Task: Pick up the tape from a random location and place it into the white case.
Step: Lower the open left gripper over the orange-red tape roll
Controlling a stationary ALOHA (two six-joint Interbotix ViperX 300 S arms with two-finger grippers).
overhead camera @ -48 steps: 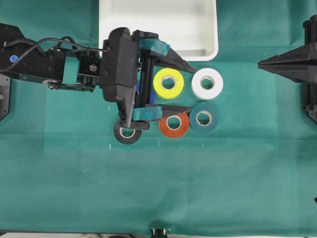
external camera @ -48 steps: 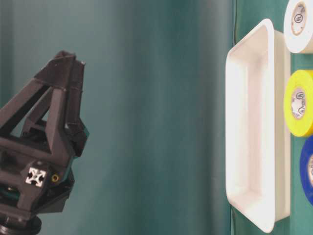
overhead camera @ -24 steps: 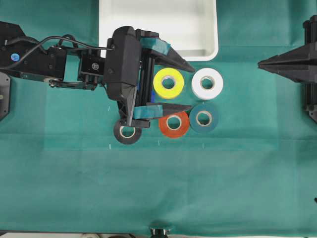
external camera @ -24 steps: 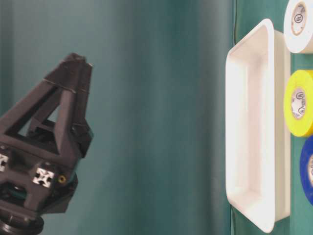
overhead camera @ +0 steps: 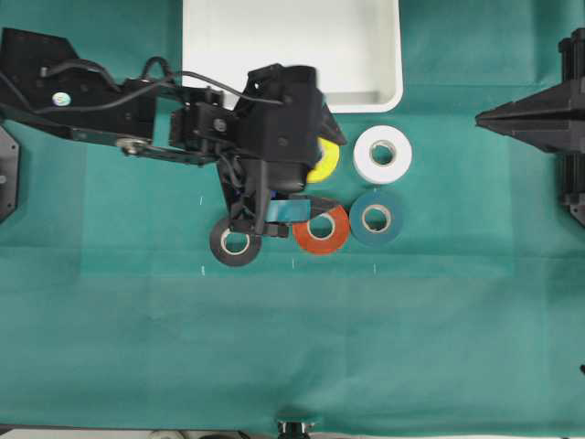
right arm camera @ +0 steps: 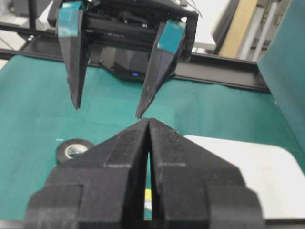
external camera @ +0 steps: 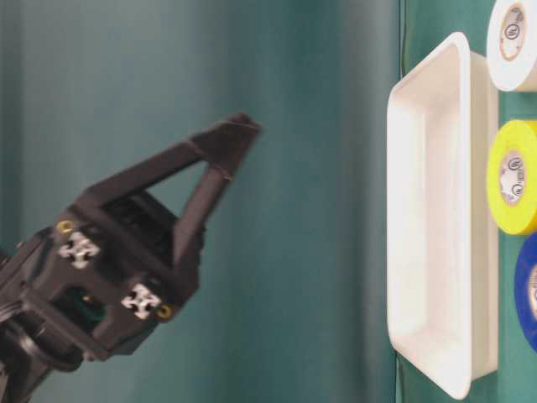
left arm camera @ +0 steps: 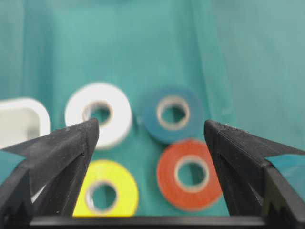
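Observation:
The orange-red tape [overhead camera: 320,230] lies flat on the green cloth, next to the dark teal roll [overhead camera: 376,217]. In the left wrist view the tape [left arm camera: 189,174] sits low and right of centre, just inside the right finger. My left gripper [overhead camera: 336,171] is open and empty, pitched down above the yellow roll [overhead camera: 325,163] and the tape; its jaws [left arm camera: 150,124] stand wide apart. The white case [overhead camera: 292,46] stands at the back, empty. My right gripper [overhead camera: 480,117] is shut and empty at the far right [right arm camera: 148,120].
A white roll [overhead camera: 382,154] lies beside the yellow one and a black roll [overhead camera: 235,243] left of the tape. A blue roll [external camera: 529,294] shows in the table-level view. The case's corner [left arm camera: 21,119] lies left of the left finger.
My left gripper has moved lower and tipped downward over the rolls, now covering much of the yellow roll. The rolls and the right arm have not moved.

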